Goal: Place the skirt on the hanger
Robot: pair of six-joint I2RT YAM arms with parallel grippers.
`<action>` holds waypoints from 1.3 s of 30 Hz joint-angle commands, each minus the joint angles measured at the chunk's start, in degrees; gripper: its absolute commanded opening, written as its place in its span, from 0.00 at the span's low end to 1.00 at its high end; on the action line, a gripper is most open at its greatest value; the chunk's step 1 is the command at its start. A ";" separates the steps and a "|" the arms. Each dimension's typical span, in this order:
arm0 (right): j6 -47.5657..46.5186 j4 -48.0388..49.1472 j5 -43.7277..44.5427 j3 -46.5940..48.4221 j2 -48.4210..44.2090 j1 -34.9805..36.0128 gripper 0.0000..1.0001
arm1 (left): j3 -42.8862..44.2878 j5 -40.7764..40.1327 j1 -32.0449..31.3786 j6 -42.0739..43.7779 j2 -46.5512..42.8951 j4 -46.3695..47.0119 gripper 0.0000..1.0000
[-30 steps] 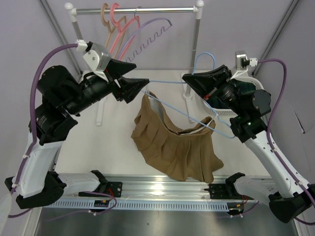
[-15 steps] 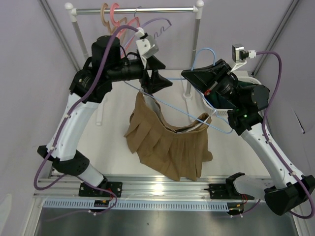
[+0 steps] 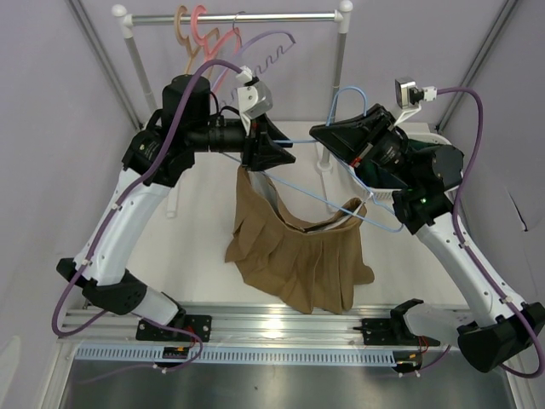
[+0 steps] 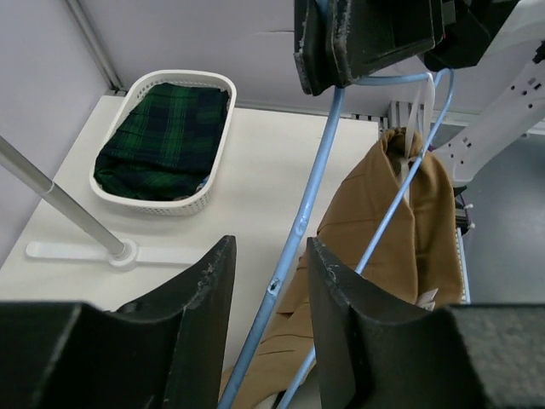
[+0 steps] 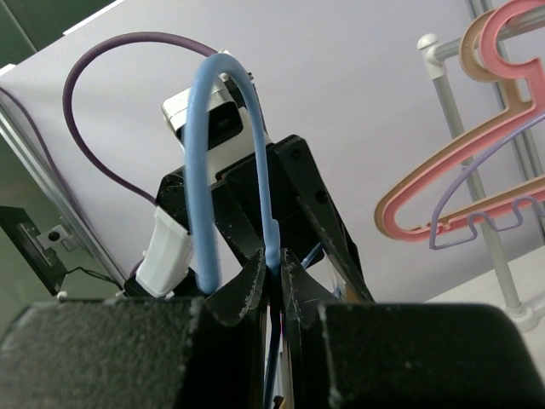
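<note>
**Skirt up on the hanger, hanging crooked: nearly done**

Progress: The hanger (image 4: 292, 226) is held off the table (image 3: 187, 247), between the two arms. The skirt (image 3: 298, 251) hangs from it. Its waist sags in a loop below the hanger's arms. One end is bunched high by the left gripper (image 3: 281, 156), the other rides lower toward the right. I judge the draping done. What seems left is to level the waist along the hanger and settle it.

Grips: The right gripper (image 5: 272, 260) is clenched on the hanger's neck, just under the hook. The left gripper's jaws straddle one hanger arm with a gap showing either side, so they are released and not pinching. The skirt's top sits just beyond them.

Edges and room:
- The rail (image 3: 238, 17) crosses behind both arms, and the spare hangers (image 3: 204, 43) crowd its left half. The right half looks free.
- The rail's right post (image 3: 339, 77) stands just behind the hook, so any lift there is tight.
- The white basket (image 4: 153, 200) with plaid cloth (image 4: 162, 128) sits behind the right arm, well apart from the skirt.
- The skirt's hem hangs toward the table's near edge. I cannot tell whether it touches.
- The table left of the skirt is bare.
</note>
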 commanded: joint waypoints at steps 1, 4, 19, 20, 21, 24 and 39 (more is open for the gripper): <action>-0.28 4.06 2.38 3.42 -0.11 0.06 0.00 | -1.56 4.38 0.18 1.21 -3.09 2.45 0.32; -1.50 3.27 2.55 4.12 0.86 0.06 0.00 | -3.23 5.78 0.18 0.77 -3.79 2.98 0.20; -3.36 1.33 1.59 6.15 3.94 -0.20 0.00 | -7.46 6.77 1.05 -1.95 -9.25 9.40 0.42; -3.18 1.33 1.50 6.23 3.77 -0.12 0.00 | -7.11 6.15 1.40 -2.13 -9.07 9.74 0.48; -3.00 1.59 1.15 6.23 3.68 -0.12 0.00 | -6.85 5.71 1.76 -2.39 -8.90 10.01 0.59; -1.51 2.47 0.19 6.06 2.98 0.15 0.00 | -5.44 4.74 3.69 -2.92 -8.63 11.24 0.70; -0.10 1.77 -1.84 8.34 3.50 1.12 0.00 | 2.99 12.02 5.36 0.60 -0.64 3.69 0.72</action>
